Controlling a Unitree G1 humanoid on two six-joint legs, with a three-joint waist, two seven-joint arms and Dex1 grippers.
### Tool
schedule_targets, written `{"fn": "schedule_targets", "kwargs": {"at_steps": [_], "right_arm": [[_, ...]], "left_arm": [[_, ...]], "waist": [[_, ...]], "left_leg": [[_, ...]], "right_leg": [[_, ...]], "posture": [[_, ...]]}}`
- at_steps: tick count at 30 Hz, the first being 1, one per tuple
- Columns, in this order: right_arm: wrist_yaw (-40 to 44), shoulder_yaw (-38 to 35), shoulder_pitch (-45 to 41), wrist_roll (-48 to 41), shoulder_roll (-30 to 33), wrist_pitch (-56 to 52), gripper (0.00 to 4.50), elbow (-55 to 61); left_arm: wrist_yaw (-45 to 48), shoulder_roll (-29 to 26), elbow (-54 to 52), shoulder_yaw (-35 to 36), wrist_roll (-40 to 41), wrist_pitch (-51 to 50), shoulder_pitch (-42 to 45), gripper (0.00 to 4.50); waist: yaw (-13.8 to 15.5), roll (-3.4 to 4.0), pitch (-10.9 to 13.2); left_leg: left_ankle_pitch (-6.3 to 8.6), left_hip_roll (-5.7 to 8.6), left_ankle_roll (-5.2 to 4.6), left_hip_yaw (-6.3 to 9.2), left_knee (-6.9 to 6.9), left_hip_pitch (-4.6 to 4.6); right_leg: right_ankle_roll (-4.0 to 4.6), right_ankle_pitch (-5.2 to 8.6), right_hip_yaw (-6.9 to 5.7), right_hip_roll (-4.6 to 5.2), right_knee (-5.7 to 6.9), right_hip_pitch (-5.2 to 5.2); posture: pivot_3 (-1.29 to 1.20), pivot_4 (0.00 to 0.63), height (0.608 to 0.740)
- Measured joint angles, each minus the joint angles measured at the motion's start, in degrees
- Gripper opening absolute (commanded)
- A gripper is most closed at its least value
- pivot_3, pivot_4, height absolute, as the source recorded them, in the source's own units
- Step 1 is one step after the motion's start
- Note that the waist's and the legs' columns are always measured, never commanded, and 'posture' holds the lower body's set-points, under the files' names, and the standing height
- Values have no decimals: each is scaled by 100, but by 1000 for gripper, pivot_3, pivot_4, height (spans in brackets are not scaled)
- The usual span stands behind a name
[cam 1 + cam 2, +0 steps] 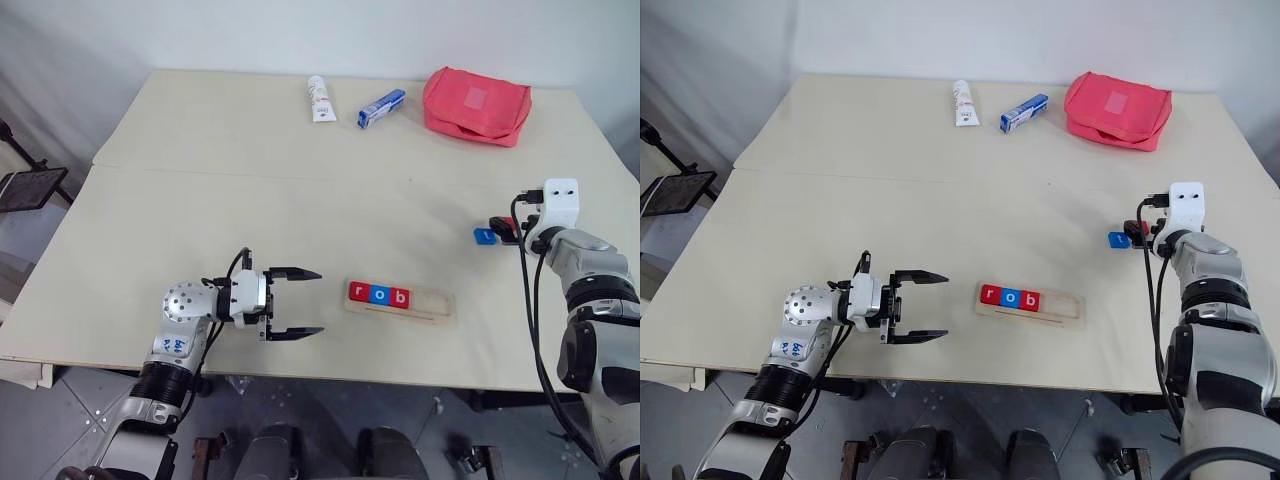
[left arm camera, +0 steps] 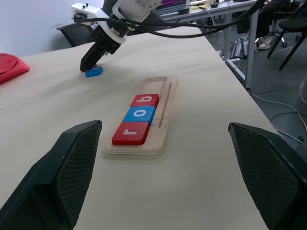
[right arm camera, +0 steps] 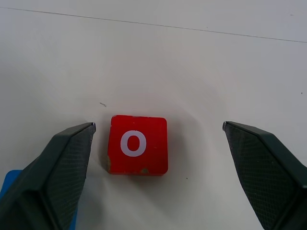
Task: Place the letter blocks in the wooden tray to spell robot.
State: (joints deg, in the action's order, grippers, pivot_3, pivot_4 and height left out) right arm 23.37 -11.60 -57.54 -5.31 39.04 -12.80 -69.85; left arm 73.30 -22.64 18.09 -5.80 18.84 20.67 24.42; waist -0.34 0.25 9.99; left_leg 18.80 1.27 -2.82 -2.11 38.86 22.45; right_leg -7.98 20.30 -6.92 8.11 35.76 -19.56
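The wooden tray (image 1: 432, 303) lies near the table's front edge. It holds three letter blocks at its left end: a red r (image 1: 359, 291), a blue o (image 1: 379, 294) and a red b (image 1: 399, 297). The tray's right part is bare. My left gripper (image 1: 320, 301) hangs open just left of the tray, pointing at it, with nothing between its fingers. At the right side of the table my right gripper (image 3: 158, 125) stands open over a red o block (image 3: 138, 143), one finger on either side and apart from it. A blue block (image 1: 484, 236) lies just left of that gripper.
At the back of the table lie a white tube (image 1: 320, 98), a blue-and-white box (image 1: 381, 108) and a red pouch (image 1: 476, 104). A seam (image 1: 250, 176) runs across the tabletop. The table's right edge is close to my right arm.
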Motion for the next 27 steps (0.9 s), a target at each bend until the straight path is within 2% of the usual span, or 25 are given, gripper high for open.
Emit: {"fn": "schedule_targets", "kwargs": {"at_steps": [2, 8, 16, 19, 22, 27], "right_arm": [[-17, 7, -2, 31, 0, -26, 3506, -38], [-1, 11, -5, 95, 0, -83, 1452, -65], [47, 12, -4, 137, -1, -85, 1457, -27], [128, 3, 113, 124, 0, -129, 1457, 360], [176, -37, 534, -1, 19, -487, 1457, 1395], [-58, -392, 2217, -384, -1, -1887, 1457, 4284]], "left_arm": [[-5, 2, 0, -3, -5, 0, 0, 4500], [-8, 3, 0, -3, -10, 0, 3, 4500], [-41, 3, 0, -3, -15, 1, 3, 4500], [-47, 6, 2, -3, -19, 4, 3, 4500], [-20, 15, 16, -13, -19, 9, 20, 4500], [88, 1, 82, -25, -13, 9, 59, 4500]], "waist": [[2, 0, 0], [6, 0, 0], [1, 0, 0], [1, 1, 0], [20, 1, 0], [67, 5, -1]], "left_leg": [[0, 0, 0, 1, 0, 0], [0, 0, 0, 1, 1, 1], [0, 0, 0, 0, 1, 1], [0, 0, 0, -1, 1, 3], [0, 0, 0, 4, 1, 3], [1, 8, -1, 18, 5, 20]], "right_leg": [[0, 0, 0, 0, 0, 0], [0, 0, 1, 0, 0, 0], [0, 0, 1, 0, 0, -1], [0, 0, 2, 0, 0, -3], [0, 0, 1, 0, 2, -2], [0, 0, 0, 4, 12, -11]], "posture": [[0, 150, 740], [0, 150, 740], [0, 150, 740], [0, 150, 740], [0, 150, 740], [0, 150, 740]]}}
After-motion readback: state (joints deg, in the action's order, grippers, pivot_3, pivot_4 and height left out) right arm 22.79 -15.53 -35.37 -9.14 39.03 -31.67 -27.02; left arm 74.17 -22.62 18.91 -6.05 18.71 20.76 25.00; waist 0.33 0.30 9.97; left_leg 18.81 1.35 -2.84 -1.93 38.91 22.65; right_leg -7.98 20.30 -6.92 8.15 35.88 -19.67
